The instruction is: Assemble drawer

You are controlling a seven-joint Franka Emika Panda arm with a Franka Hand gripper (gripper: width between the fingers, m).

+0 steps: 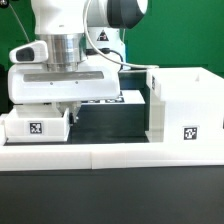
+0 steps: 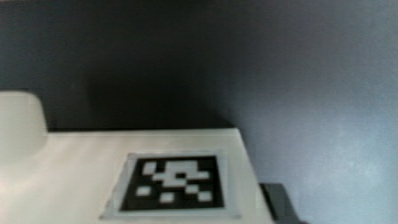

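Observation:
One small white tray [image 1: 35, 127] with a square tag lies at the exterior view's left. My gripper [image 1: 68, 108] hangs straight down at that tray's right end, its fingers low against the tray. The large white box housing [image 1: 185, 105] stands at the exterior view's right, tag facing front. A second tray is not in view. In the wrist view a white tagged surface [image 2: 178, 185] lies very close beneath the camera and covers one finger. Only one dark fingertip [image 2: 279, 200] shows beside it. I cannot tell whether the jaws grip the tray.
The long low white border wall [image 1: 110, 155] runs along the front. The marker board [image 1: 105, 100] lies flat behind the gripper, between tray and housing. The dark table [image 2: 267, 70] shows beyond the tagged surface. A green backdrop stands behind.

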